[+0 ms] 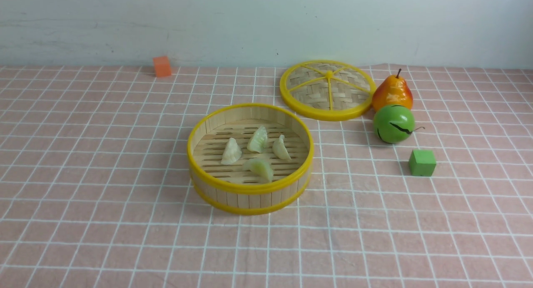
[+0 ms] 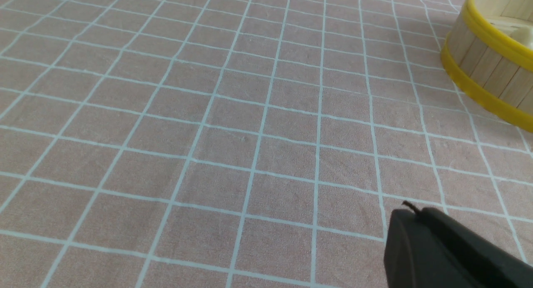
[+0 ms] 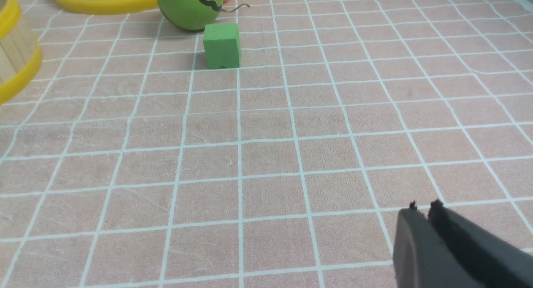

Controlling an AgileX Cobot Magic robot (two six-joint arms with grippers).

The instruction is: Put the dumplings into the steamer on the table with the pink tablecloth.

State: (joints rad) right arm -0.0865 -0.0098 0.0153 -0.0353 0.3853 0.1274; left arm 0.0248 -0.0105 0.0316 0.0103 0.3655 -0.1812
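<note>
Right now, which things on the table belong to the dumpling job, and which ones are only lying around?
Part of the job: four dumplings, already inside the steamer; the steamer itself and its lid.

Just lying about: pear, green ball, green cube, orange cube.

Illumination is bright, even and diffuse in all 3 views. Shadows are soft: the steamer [image 1: 250,159] casts a faint one toward the left on the pink tablecloth [image 1: 104,175]. No glare is visible. Both wrist views blur the dark gripper bodies nearest the lens; cloth beyond the jaws stays sharp.
</note>
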